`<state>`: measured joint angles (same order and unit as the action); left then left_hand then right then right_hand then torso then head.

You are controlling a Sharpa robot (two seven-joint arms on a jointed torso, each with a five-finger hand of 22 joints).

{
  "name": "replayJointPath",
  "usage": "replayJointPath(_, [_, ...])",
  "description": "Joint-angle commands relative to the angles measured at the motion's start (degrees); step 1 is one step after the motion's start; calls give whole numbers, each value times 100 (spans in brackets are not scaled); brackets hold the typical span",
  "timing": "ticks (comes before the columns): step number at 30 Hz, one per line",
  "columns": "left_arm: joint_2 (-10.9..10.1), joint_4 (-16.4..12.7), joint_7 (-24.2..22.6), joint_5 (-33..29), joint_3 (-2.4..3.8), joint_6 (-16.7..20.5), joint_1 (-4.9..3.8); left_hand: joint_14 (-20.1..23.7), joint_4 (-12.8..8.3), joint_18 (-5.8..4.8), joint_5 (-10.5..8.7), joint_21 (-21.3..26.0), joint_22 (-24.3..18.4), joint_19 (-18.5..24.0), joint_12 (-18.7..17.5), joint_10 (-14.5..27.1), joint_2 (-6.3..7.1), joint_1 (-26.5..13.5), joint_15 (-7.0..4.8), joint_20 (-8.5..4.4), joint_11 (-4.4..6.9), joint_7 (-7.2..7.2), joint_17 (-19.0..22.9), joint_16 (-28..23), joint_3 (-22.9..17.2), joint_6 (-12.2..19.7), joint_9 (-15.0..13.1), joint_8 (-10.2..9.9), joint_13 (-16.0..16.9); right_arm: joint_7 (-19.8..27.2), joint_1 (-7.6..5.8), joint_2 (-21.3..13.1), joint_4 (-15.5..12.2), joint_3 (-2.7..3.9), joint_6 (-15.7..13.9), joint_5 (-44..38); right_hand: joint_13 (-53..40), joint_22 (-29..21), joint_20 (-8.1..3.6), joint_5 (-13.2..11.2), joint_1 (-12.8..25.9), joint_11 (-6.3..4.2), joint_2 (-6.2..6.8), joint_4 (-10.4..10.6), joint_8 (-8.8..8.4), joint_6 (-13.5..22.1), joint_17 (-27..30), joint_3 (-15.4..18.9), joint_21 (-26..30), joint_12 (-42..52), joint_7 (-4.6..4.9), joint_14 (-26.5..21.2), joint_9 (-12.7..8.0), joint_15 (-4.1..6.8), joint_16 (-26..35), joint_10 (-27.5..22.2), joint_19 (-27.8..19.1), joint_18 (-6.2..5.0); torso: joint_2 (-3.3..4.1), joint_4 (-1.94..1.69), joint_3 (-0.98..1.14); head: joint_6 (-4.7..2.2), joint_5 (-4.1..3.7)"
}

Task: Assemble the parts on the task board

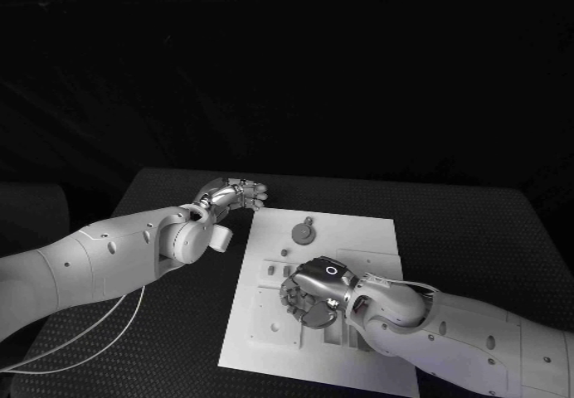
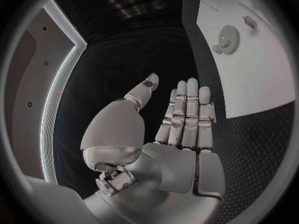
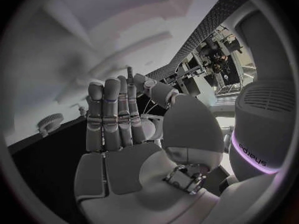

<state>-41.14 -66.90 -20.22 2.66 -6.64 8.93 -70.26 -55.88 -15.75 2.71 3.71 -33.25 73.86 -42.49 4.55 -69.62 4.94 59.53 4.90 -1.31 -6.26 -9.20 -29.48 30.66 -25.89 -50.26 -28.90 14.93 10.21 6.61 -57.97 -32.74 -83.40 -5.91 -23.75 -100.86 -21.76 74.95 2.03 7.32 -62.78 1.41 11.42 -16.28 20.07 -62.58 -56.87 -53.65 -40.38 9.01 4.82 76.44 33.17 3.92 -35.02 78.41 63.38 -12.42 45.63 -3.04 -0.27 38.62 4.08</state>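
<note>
Board (image 1: pixel 359 236) lies flat mid-surface (image 1: pixel 479 232), white on black; a gear (image 1: pixel 304 233) with a small knob sits on its far part, seen also from the left wrist (image 2: pixel 229 39) and from the right wrist (image 3: pixel 50 121); a small peg (image 2: pixel 249 21) lies on the board just beside the gear

Left hand (image 1: pixel 235 197) hovers off the board, near its far left corner, over bare surface; from the left wrist view the hand (image 2: pixel 181 134) is empty, fingers (image 2: pixel 189 109) straight and side by side, thumb set apart; touches nothing

Right hand (image 1: pixel 317 292) is over the board's middle, palm toward the plate, fingers curled down near the recesses; right wrist view shows the hand (image 3: pixel 131 134) with fingers (image 3: pixel 112 114) bent and together, thumb raised beside them; whether it pinches any part, cannot tell
</note>
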Motion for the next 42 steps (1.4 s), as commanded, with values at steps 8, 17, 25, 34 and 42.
replayJointPath(8, [-11,-35,-60,-35,6,-13,-7,51,-22,77,10,32,12,26,-27,-6,15,-49,1,41,-18,-46,-17,-48,-28,-7,8,18,-8,-105,16,-78,28,-9,133,-221,-20,127,-23,-17,-98,6,-48,-5,-27,-15,-6,24,-36,33,-1,-17,-2,45,-37,32,14,-258,-2,4,-1,19,9])
replayJointPath(17, [1,-9,-61,-35,6,-21,-7,60,-22,79,13,41,15,34,-29,-8,9,-41,6,47,-21,-48,-27,-62,-35,-5,12,19,-10,-121,14,-129,-2,-8,113,-247,-34,127,-30,-34,-105,3,-42,-8,-28,-20,-7,17,-58,31,-4,-15,7,47,-44,38,18,-258,-1,9,13,35,37])
replayJointPath(25, [11,-3,-60,-35,6,-21,-7,66,-21,79,14,47,17,40,-31,-9,7,-39,8,50,-21,-49,-34,-70,-39,-4,14,21,-12,-122,9,-192,-79,-6,76,-217,-43,126,-33,-47,-107,2,-40,-7,-29,-23,-8,12,-70,30,-5,-14,13,49,-48,41,19,-258,-4,12,4,21,39])
replayJointPath(34, [5,2,-58,-35,6,-19,-7,68,-21,80,13,51,19,43,-32,-9,7,-38,9,52,-23,-50,-40,-76,-40,-3,16,22,-13,-101,-29,-258,-196,-4,143,-180,-49,125,-35,-52,-106,1,-38,-5,-30,-25,-8,9,-78,28,-5,-14,17,49,-51,44,19,-258,-2,12,-1,24,42])
replayJointPath(42, [7,3,-58,-35,6,-20,-7,69,-19,80,13,55,19,44,-33,-9,8,-39,10,54,-24,-51,-44,-79,-41,-3,17,22,-14,-72,-56,-248,-244,-4,190,-158,-58,124,-36,-42,-100,0,-40,-2,-31,-28,-9,10,-89,27,-6,-13,23,51,-56,47,19,-258,-2,11,-3,25,34])
